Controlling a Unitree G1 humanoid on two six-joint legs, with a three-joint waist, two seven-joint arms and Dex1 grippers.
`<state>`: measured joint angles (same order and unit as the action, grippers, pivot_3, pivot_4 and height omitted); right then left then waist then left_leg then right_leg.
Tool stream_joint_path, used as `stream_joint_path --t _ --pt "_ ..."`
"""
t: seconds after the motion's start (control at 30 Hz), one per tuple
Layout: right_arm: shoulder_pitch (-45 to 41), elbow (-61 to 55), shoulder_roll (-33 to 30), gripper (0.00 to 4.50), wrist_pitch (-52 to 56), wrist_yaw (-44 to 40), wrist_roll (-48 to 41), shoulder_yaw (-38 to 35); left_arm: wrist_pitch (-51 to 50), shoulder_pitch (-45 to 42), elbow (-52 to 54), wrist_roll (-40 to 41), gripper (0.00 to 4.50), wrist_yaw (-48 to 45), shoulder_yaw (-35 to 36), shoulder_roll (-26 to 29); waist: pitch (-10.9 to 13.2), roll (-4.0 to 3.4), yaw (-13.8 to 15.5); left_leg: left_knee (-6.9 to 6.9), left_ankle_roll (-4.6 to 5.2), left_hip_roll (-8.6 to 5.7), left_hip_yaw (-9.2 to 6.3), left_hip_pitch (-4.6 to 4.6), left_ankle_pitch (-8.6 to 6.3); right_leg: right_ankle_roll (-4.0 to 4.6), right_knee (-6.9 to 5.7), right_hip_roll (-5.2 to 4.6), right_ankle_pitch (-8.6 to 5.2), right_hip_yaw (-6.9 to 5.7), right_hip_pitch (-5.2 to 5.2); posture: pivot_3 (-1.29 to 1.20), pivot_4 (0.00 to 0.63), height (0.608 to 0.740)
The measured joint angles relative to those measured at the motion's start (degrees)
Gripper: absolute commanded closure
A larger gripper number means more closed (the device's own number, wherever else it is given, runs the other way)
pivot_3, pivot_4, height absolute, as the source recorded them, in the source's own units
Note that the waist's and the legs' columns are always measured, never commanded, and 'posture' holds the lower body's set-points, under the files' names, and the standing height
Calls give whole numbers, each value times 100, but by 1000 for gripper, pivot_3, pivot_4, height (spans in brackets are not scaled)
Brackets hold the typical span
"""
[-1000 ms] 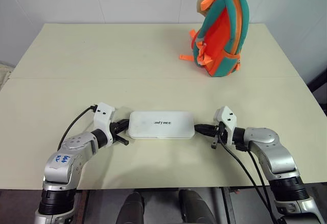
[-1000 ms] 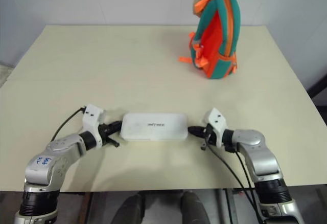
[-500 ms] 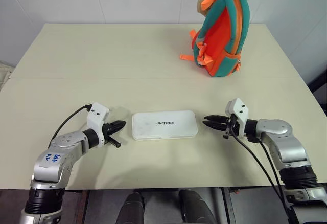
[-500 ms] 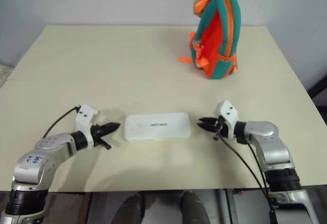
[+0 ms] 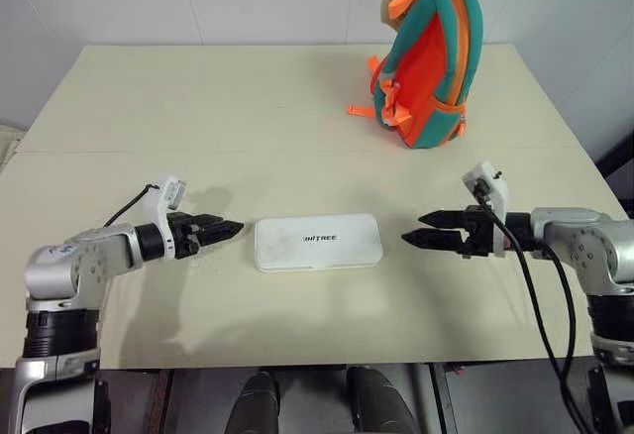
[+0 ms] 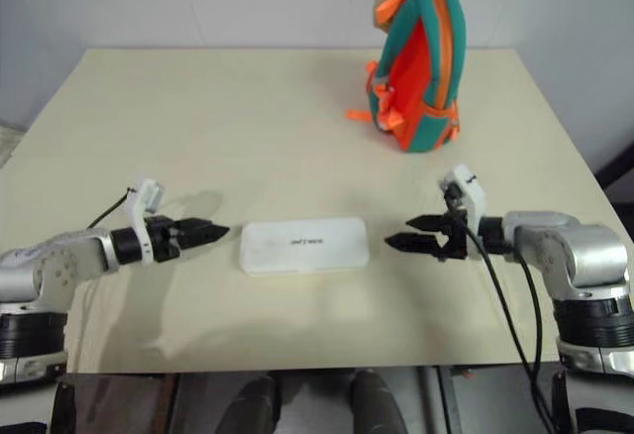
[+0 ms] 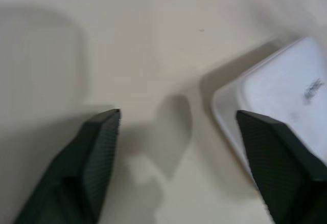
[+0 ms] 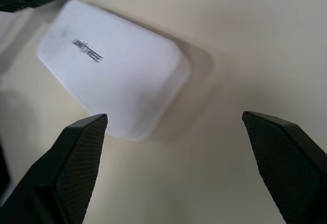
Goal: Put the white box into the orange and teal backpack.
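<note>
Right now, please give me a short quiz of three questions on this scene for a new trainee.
1. True or false: the left pincer holds the white box.
2. Where does the orange and teal backpack stand? A) far side of the table, upright B) lying beside the box C) on the floor
3. Fill in: the box lies ___ the left pincer and the right pincer.

Key: 1 false, both pincers are open and apart from the box; 2 A; 3 between.
</note>
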<state>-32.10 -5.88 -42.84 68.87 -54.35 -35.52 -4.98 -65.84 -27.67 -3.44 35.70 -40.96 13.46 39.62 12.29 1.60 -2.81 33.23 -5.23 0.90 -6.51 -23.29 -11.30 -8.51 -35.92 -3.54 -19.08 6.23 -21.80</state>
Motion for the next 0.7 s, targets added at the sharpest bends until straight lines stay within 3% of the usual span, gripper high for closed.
stream_joint_path --t 0.23,0.47,0.7 --pt "-148 -118 226 0 209 368 -104 126 -1269 -370 -266 477 8 -125 19 37 0 0 -2 -7 0 0 0 -17 -2 -4 -4 -1 -3 0 -24 0 150 740" --pt "-140 -248 219 0 251 401 -103 528 -1468 -510 -214 466 8 -200 -284 193 0 -1 -7 -5 -1 -1 2 -15 -1 -4 -7 -2 -3 1 -23 0 150 740" --pt "-33 -316 258 0 243 519 -101 621 -1580 -611 -339 471 8 -102 -256 -8 -1 -1 48 -3 -1 -2 2 -13 -1 -4 -6 -3 -3 1 -20 0 150 740"
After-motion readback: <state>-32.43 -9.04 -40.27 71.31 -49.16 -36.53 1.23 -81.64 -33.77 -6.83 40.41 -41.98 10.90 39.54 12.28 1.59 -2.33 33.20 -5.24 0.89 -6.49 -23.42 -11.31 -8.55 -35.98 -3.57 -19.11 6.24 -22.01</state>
